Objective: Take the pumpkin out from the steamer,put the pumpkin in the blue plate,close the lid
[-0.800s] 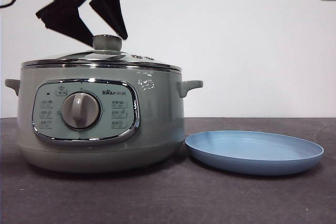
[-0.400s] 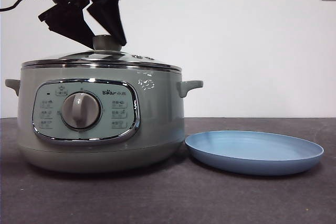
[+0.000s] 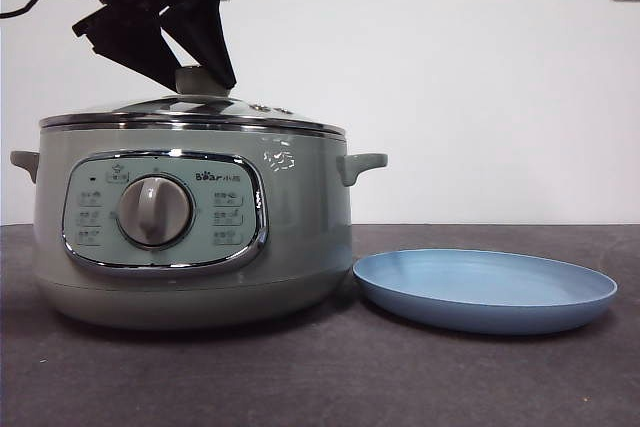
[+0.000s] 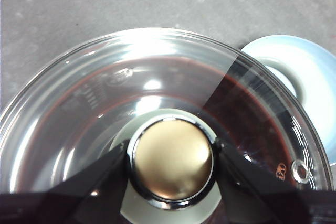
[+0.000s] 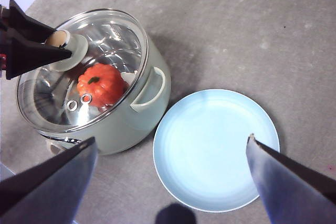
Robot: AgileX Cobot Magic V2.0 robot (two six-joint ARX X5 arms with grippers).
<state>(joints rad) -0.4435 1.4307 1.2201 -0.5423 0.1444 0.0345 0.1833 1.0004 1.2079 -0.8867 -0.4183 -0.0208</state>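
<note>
A: On the table's left part, front view: steamer (image 3: 190, 237) with the glass lid (image 3: 195, 112) seated on its rim. One gripper (image 3: 185, 52) comes in from the top left corner, its two black jaws straddling the lid's knob (image 3: 200, 79). Blue plate (image 3: 485, 289) just beside the pot, toward the right edge, nothing on it.

B: Which arm?

A: Left wrist view settles it: left gripper (image 4: 170, 162), a jaw on each side of the knob's brass-coloured cap (image 4: 170, 158), tips touching its chrome ring. Narrow opening, about knob-wide. It's already squeezing. Makes sense there, since the knob is the only handle for lifting the lid.

B: Pumpkin?

A: Right wrist view: pumpkin (image 5: 101, 84) inside the steamer (image 5: 131, 114), visible through the glass, stem up, toward the side nearest the plate (image 5: 215, 150). Right gripper (image 5: 170, 174) hangs high over the table to the right of the plate, jaws spread wide, holding nothing; looks like it's waiting to reach in once the lid is off.

B: Stage?

A: Lid on, pumpkin not out, plate bare. I'd judge the first step, gripping the knob.
</note>
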